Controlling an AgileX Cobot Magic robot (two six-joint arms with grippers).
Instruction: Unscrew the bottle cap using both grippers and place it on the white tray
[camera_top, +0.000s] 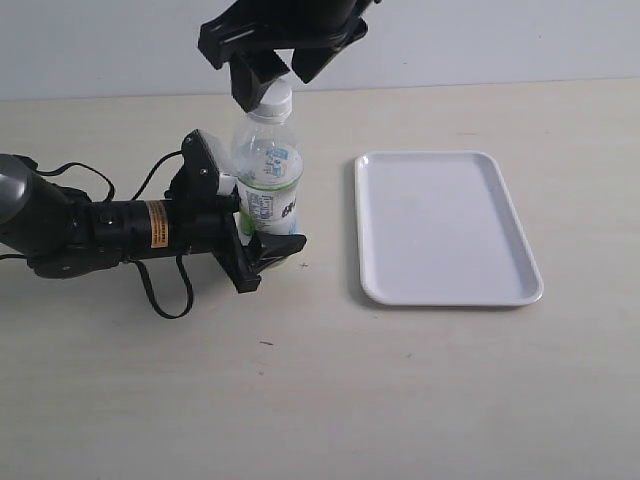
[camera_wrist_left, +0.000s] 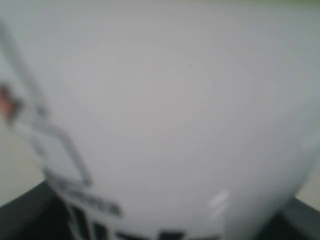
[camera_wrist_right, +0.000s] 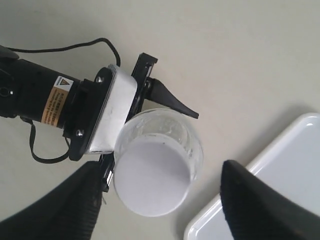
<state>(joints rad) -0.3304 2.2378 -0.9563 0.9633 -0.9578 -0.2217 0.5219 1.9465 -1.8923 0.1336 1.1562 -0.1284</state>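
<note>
The bottle stands upright on the table, and its white bottle cap is on the neck. My left gripper comes in from the left and is shut on the bottle's lower body, one finger on each side. In the left wrist view the blurred label of the bottle fills the picture. My right gripper hangs above, open, its fingers standing off both sides of the bottle cap with gaps showing. The white tray lies empty to the right of the bottle.
The left arm's black body and loose cables lie across the table at the left. A corner of the tray sits close to the bottle's right side. A pale wall runs along the table's far edge.
</note>
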